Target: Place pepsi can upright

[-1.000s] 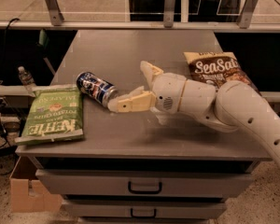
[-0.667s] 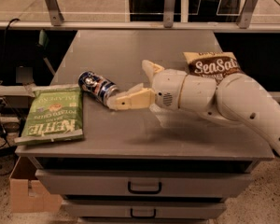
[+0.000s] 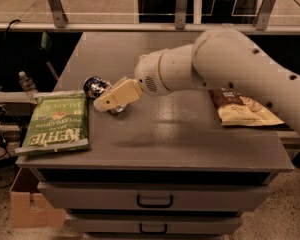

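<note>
The pepsi can point(image 3: 95, 86) is dark blue and lies on its side on the grey cabinet top point(image 3: 180, 129), at the left, just right of a green chip bag. My gripper point(image 3: 106, 99) reaches in from the right and is over the can, covering its right half. The beige front part of the gripper lies across the can, with a silver end showing just below it. The white arm point(image 3: 230, 59) stretches across the back right of the top.
A green Kettle jalapeño chip bag point(image 3: 57, 121) lies flat at the left front edge. A brown chip bag point(image 3: 242, 109) lies at the right, partly under the arm. Drawers point(image 3: 155, 200) sit below the top. A water bottle point(image 3: 26, 81) and cardboard box point(image 3: 27, 204) are off to the left.
My gripper has moved left from beside the can to over it, now covering part of it. The arm has swung higher across the top. The can stays lying down.
</note>
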Robot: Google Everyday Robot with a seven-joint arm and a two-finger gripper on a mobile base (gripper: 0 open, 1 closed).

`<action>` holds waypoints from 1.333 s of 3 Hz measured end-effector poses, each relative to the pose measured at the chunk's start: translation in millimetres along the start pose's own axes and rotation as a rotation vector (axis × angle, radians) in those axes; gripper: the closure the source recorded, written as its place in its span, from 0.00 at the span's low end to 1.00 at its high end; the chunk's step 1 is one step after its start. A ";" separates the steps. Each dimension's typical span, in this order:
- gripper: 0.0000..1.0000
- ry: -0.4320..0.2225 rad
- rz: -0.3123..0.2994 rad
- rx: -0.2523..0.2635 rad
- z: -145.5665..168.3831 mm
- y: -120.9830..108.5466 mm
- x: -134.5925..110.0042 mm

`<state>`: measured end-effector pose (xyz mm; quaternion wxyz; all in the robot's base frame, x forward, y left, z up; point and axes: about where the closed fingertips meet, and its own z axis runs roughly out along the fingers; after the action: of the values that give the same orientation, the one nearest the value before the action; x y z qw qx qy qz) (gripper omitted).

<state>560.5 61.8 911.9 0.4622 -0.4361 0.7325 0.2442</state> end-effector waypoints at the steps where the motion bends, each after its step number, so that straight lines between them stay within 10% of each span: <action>1: 0.00 0.184 -0.009 0.029 17.8 -12.2 19.8; 4: 0.00 0.517 0.071 0.019 98.1 -3.8 30.6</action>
<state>603.5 121.8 840.3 0.2547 -0.4536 0.8435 0.1338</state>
